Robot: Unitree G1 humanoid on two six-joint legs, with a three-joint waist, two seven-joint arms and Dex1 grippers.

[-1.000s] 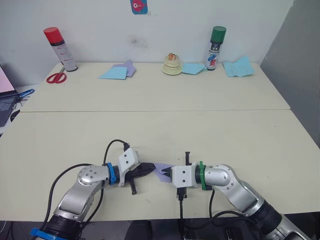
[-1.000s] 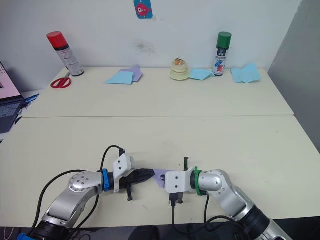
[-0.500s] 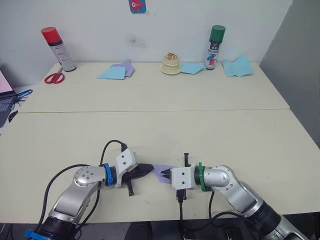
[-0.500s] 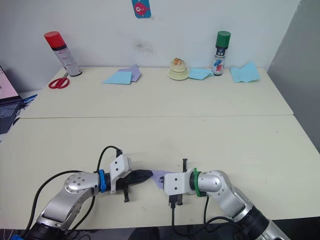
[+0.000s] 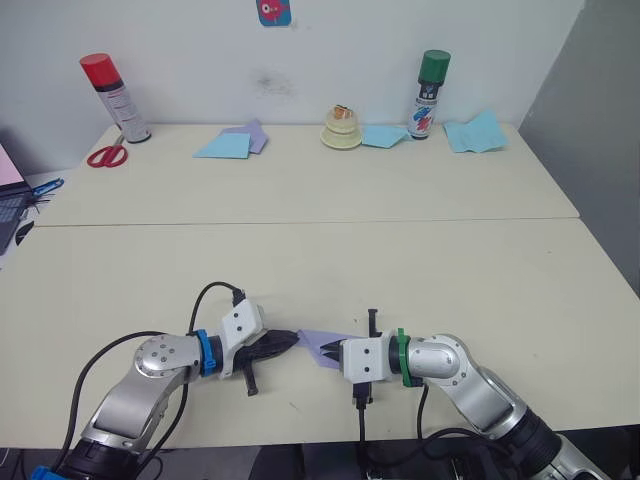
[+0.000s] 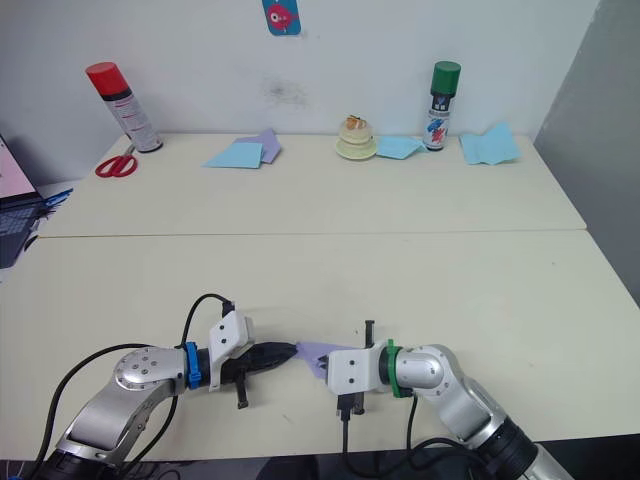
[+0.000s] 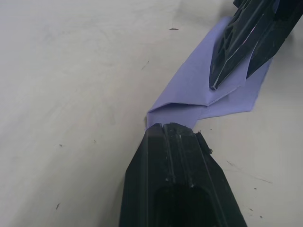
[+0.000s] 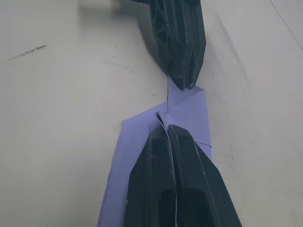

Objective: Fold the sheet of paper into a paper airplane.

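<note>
The sheet of paper (image 5: pixel 314 342) is a small lavender folded piece lying near the table's front edge, with creased layers (image 7: pixel 199 90) overlapping. My left gripper (image 5: pixel 292 339) comes at it from the left, shut on its near corner (image 7: pixel 171 126). From the right, my right gripper (image 5: pixel 326 349) is shut on a raised fold of the same paper (image 8: pixel 168 127). The two gripper tips face each other a few centimetres apart, with the paper stretched between them on the table top.
Along the far edge stand a red-capped spray can (image 5: pixel 105 95), red scissors (image 5: pixel 106 155), light blue paper with a lavender scrap (image 5: pixel 232 143), a cream dish (image 5: pixel 342 130), a green-capped can (image 5: pixel 430 95) and more light blue papers (image 5: pixel 476 133). A laptop (image 5: pixel 8 190) sits at far left.
My left arm has drawn back a little to the left, and slightly more paper shows between the two grippers. The right gripper has hardly moved.
</note>
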